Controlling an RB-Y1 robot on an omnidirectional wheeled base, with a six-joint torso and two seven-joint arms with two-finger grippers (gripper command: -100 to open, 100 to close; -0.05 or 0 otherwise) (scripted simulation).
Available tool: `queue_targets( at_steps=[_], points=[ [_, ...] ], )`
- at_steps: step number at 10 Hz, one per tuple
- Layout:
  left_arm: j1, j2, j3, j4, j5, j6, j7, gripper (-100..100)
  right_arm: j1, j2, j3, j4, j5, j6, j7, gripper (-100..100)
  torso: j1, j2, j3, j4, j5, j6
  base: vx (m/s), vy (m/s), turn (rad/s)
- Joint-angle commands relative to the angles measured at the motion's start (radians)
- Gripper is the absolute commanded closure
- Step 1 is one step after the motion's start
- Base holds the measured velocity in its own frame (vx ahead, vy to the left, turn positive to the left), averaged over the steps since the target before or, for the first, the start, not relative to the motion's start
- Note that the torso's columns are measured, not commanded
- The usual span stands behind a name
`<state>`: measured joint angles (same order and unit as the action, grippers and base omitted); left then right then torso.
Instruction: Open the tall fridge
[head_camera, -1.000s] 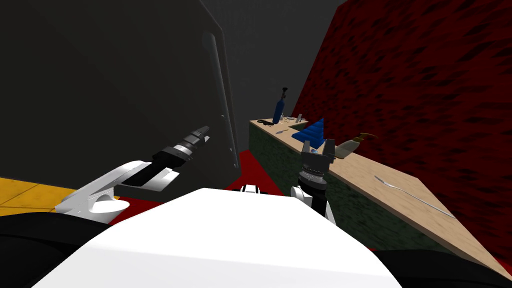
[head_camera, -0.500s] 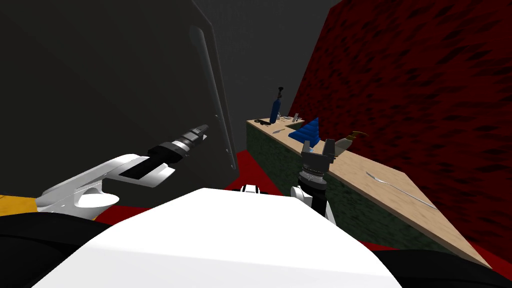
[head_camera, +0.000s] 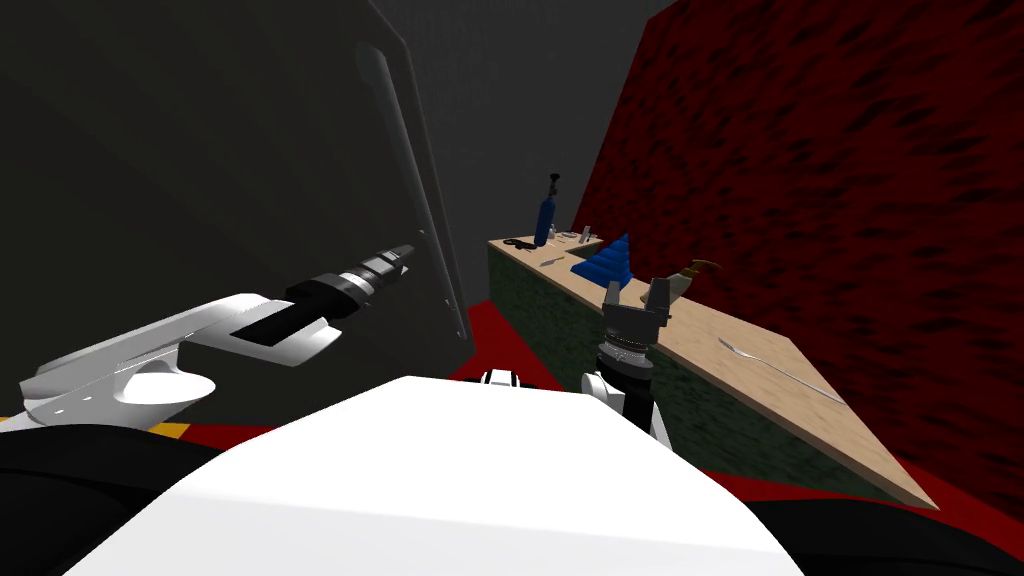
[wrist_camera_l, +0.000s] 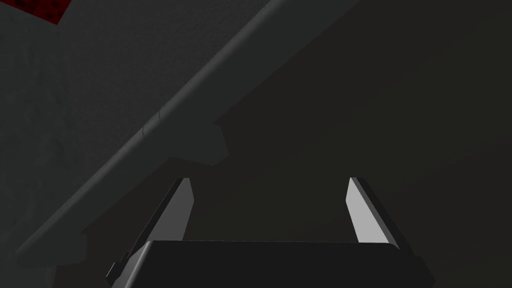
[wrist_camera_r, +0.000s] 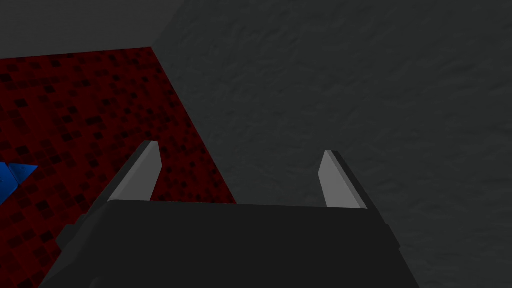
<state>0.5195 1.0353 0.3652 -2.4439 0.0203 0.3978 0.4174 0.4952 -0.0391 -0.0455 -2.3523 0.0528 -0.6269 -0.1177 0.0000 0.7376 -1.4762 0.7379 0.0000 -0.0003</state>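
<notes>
Left gripper (wrist_camera_l: 267, 181), fingers apart, sits just beside the long door handle (wrist_camera_l: 200, 102) of the tall dark fridge (head_camera: 200, 150), not yet around it, set for a pull; right gripper (head_camera: 637, 292) parked by the table (head_camera: 700, 335), fingers apart too.

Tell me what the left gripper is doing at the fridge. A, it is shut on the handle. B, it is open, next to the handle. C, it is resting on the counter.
B: the left gripper has its fingers standing apart with nothing between them, and the fridge handle runs just beyond one fingertip.
</notes>
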Motion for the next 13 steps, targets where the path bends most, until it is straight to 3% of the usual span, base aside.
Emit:
queue_targets(
  at_steps=[1, 9, 11, 13],
  points=[
    [-0.002, 0.082, 0.029, -0.01, 0.007, 0.078, 0.03, -100, 0.0, 0.0, 0.0, 0.0, 0.0, 0.0, 0.0, 0, 0.0, 0.0, 0.0, 0.0, 0.0, 0.0, 0.028, -0.034, -0.108],
    [-0.001, 0.265, 0.094, -0.06, 0.021, 0.249, 0.094, -100, 0.0, 0.0, 0.0, 0.0, 0.0, 0.0, 0.0, 0, -0.005, -0.004, -0.004, 0.0, -0.004, 0.005, 0.01, -0.026, -0.048],
    [0.001, 0.269, 0.094, -0.067, 0.023, 0.259, 0.095, -100, 0.0, 0.0, 0.0, 0.0, 0.0, 0.0, 0.0, 0, -0.007, -0.005, -0.004, -0.001, -0.004, 0.004, 0.006, -0.005, -0.02],
    [-0.022, 0.271, 0.094, 0.011, 0.031, 0.263, 0.087, -100, 0.0, 0.0, 0.0, 0.0, 0.0, 0.0, 0.0, 0, -0.001, -0.005, -0.005, -0.002, -0.001, 0.007, -0.112, -0.002, -0.289]
  ],
)
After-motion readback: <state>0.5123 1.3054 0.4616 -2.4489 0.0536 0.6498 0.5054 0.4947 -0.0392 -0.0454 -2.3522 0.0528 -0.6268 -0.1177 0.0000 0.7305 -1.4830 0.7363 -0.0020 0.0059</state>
